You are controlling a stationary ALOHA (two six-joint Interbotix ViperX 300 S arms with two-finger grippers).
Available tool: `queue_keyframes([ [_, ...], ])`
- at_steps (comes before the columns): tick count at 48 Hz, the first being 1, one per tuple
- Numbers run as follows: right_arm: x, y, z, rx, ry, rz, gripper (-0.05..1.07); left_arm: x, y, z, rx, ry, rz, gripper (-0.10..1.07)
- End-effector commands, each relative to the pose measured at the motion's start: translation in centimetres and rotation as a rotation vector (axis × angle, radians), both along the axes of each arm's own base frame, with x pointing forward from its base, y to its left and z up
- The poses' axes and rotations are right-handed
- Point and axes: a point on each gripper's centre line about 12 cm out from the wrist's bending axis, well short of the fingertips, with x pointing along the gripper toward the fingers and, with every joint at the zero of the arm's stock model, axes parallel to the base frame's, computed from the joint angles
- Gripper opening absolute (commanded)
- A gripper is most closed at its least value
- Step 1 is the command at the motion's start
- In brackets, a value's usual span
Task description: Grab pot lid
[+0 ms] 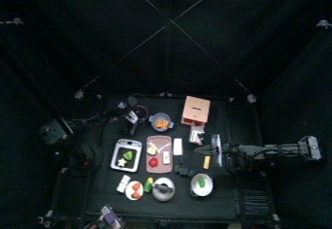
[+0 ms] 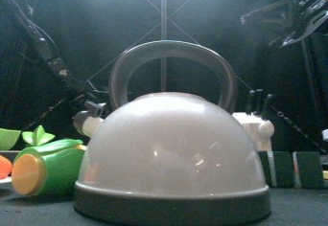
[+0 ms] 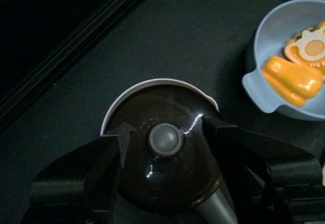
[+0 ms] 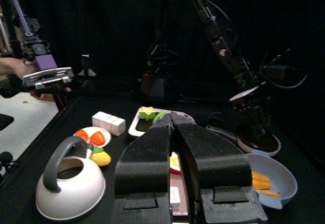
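The pot lid [image 3: 162, 150] is a round black disc with a pale knob [image 3: 164, 140] at its centre, lying on a pan with a pale rim and a grey handle. My left gripper [image 3: 168, 133] hangs right over it, open, with one jaw on each side of the disc and neither touching it. In the top view the left gripper [image 1: 131, 109] sits at the table's back left. My right gripper [image 4: 178, 131] is shut on nothing and is raised at the table's right side [image 1: 215, 155].
Beside the lid stands a blue-grey pot [image 3: 295, 59] with orange contents [image 1: 161, 121]. A white kettle [image 2: 174, 158] fills the front view [image 1: 162, 187]. A green-filled bowl [image 1: 201, 184], a pink board [image 1: 159, 152], a white tray [image 1: 126, 155] and a tan box [image 1: 197, 109] crowd the table.
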Motion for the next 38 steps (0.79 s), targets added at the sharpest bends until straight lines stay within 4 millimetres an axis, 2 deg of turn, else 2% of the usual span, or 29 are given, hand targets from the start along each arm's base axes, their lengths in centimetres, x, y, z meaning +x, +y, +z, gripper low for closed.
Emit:
queue_keyframes([
  [1, 0.2, -0.2, 0.4, -0.001, -0.017, -0.007, 0.02, 0.0, 0.1, 0.6, 0.006, -0.005, 0.003, 0.94],
  [24, 0.1, -0.4, 0.4, -0.001, -0.015, -0.015, 0.02, -0.2, 0.3, -0.4, -0.012, 0.037, -0.006, 0.93],
  [38, 0.1, -0.4, 0.4, -0.001, -0.015, -0.016, 0.02, 0.0, 0.4, -0.6, -0.014, 0.039, -0.006, 0.83],
])
